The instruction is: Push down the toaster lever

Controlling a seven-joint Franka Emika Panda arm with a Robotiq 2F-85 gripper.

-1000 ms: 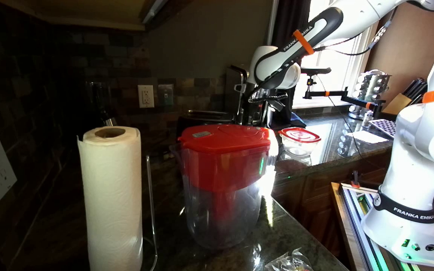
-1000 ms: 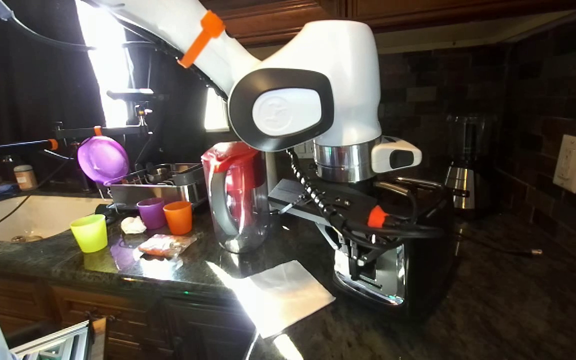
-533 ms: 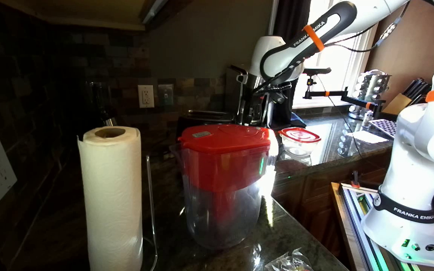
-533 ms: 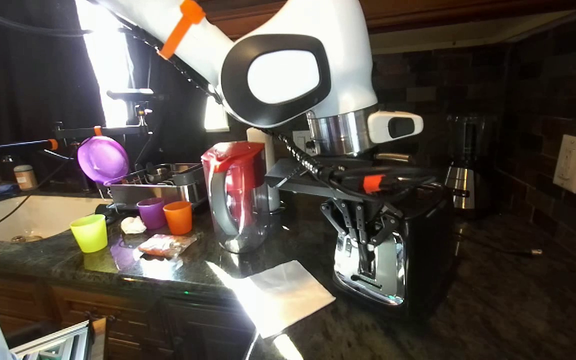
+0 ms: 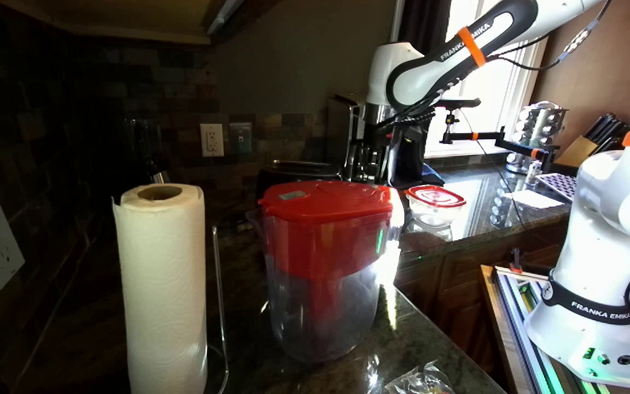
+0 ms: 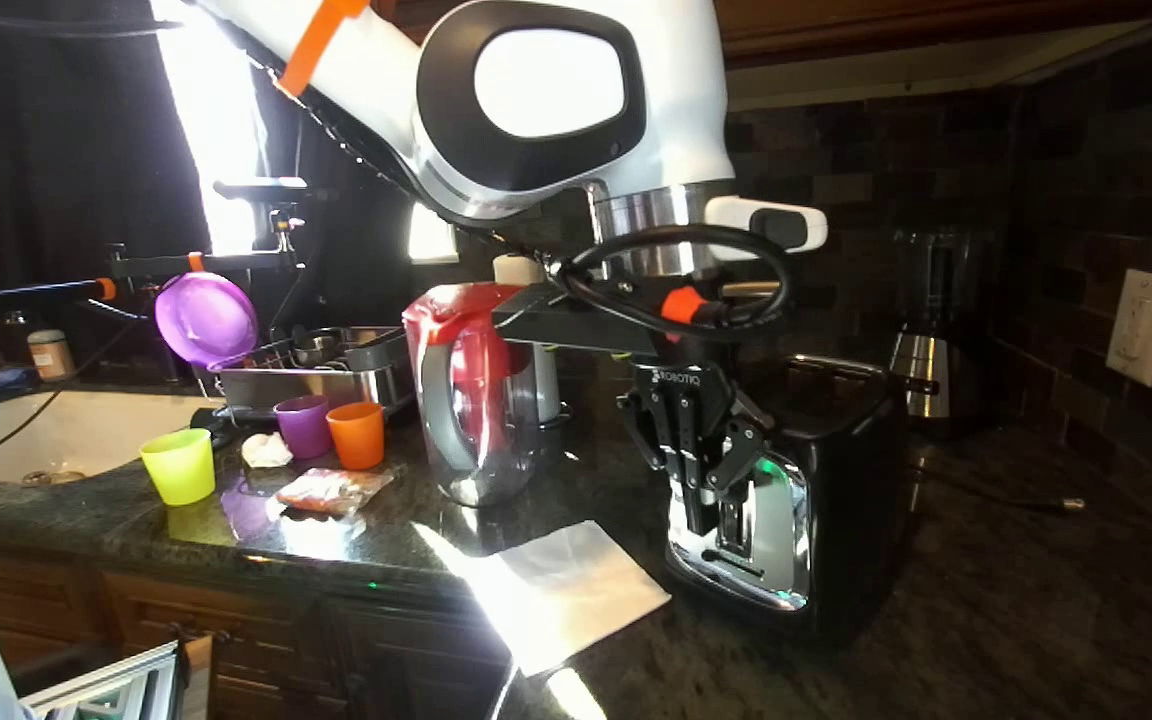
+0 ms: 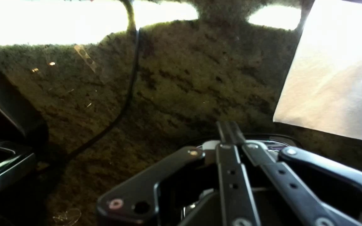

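Pointing the black jointed metal gripper [image 6: 702,518] down (with slim fingers [image 7: 223,133] pressed together) in front of the chrome-faced, boxy black toaster [image 6: 844,495]

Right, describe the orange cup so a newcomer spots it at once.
In an exterior view, follow the counter from the sink to the red-topped pitcher. Just left of the pitcher, in the picture, stands the orange cup. Its colour sets it apart from the purple cup beside it and the green cup farther left.
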